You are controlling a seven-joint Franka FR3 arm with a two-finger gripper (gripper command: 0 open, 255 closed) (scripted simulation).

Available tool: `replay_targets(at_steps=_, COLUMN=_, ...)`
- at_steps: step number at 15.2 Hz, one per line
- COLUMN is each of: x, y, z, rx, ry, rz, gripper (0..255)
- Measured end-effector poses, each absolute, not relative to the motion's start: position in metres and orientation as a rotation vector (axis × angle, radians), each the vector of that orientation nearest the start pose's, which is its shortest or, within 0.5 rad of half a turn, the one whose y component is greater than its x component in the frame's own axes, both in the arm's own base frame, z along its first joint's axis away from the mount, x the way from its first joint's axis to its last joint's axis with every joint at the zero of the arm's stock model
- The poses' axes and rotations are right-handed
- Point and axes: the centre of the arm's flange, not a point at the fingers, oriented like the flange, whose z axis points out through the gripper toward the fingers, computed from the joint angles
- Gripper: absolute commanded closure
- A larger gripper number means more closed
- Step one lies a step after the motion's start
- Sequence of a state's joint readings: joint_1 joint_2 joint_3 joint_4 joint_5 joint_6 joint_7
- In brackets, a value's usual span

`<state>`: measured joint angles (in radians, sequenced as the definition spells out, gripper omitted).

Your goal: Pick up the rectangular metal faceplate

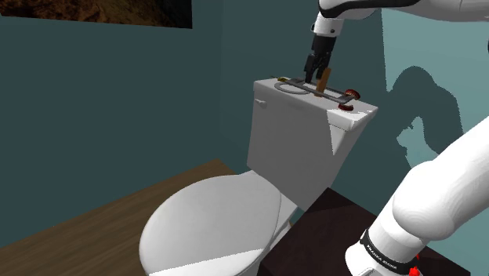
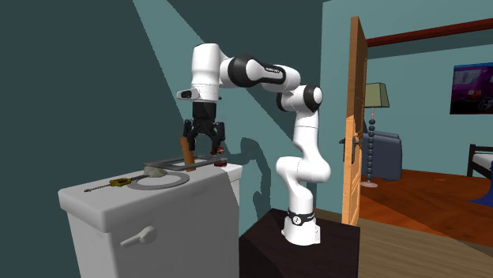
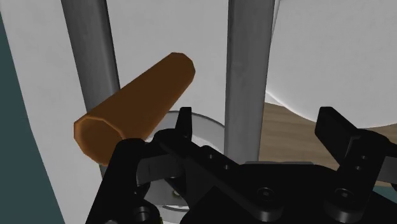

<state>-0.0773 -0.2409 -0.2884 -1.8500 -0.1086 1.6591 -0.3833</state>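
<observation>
Faceplate (image 3: 248, 57) lies on the tank lid (image 1: 262, 86), upper centre of the shoulder view; we see the gripper (image 3: 257, 118) with fingers spread astride one bar, untouching.

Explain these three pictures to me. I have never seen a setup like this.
The white machine is a robot arm on a dark box beside a toilet. Its black gripper is its hand. One picture looks from beside the base, one from across the toilet, one from the hand itself. On the tank lid are a grey rectangular frame, a brown handle and a small red thing. The gripper is open, a finger either side of one frame bar; nothing is held.
</observation>
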Motion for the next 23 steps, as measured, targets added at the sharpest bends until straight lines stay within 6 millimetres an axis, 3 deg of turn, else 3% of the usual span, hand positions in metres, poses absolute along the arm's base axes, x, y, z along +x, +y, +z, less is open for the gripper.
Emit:
replay_targets(at_steps=6, x=0.448, y=-0.201, z=0.59, rx=-3.194, ry=-0.053, rz=-0.038, gripper=0)
replay_targets(at_steps=7, x=0.447, y=-0.201, z=0.589, rx=-3.194, ry=-0.053, rz=-0.038, gripper=255)
replay_targets(at_steps=17, x=0.447, y=-0.201, z=0.587, rx=-3.194, ry=-0.052, rz=-0.04, gripper=255)
replay_targets(at_steps=23, x=0.446, y=-0.202, z=0.612, rx=-3.194, ry=-0.052, rz=-0.039, gripper=255)
